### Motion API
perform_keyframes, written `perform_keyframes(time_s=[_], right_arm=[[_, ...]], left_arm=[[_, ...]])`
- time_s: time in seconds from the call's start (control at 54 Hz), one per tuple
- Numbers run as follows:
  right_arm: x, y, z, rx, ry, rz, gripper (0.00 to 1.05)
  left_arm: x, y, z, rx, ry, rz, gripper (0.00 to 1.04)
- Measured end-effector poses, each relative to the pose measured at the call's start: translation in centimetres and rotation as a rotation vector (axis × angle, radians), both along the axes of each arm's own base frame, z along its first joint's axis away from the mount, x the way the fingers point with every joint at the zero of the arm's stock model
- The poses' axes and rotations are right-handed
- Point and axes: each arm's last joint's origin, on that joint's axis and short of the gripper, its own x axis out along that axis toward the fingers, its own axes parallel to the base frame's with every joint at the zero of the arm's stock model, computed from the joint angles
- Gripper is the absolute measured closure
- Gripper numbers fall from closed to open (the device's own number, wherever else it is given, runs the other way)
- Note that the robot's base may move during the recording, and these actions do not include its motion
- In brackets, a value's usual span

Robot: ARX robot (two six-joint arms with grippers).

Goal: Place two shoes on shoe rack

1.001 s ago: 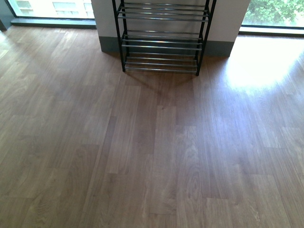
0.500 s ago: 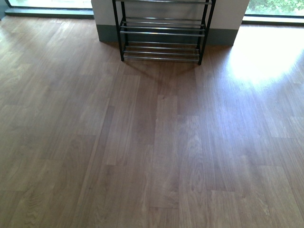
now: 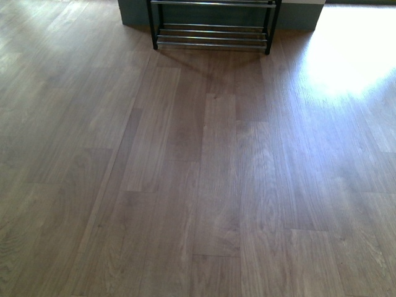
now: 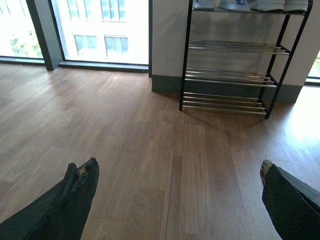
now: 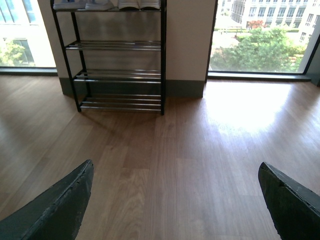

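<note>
Both hands released and empty, shoe rack ahead against the wall.

The left hand (image 4: 175,172) and the right hand (image 5: 175,167) each hang with fingers spread wide apart over bare wooden floor (image 3: 204,185), nothing between them. Only the wrist views show the shoe rack (image 4: 232,60) at full height: in them shoes (image 4: 250,5) sit side by side on its top tier, cut off by the frame edge, so which way their toes point cannot be told. The front view catches only the rack's lowest chrome bars (image 3: 211,36) and black legs. The rack's long axis runs along the wall (image 5: 185,40), its bars horizontal, between two windows (image 5: 262,37).
</note>
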Motion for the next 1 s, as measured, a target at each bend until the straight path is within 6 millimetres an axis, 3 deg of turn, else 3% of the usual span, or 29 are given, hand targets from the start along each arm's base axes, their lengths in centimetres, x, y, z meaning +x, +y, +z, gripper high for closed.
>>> perform_keyframes(time_s=[1.001], right_arm=[[0.0,0.0,0.0,0.0,0.0,0.0,0.09]], left_arm=[[0.0,0.0,0.0,0.0,0.0,0.0,0.09]])
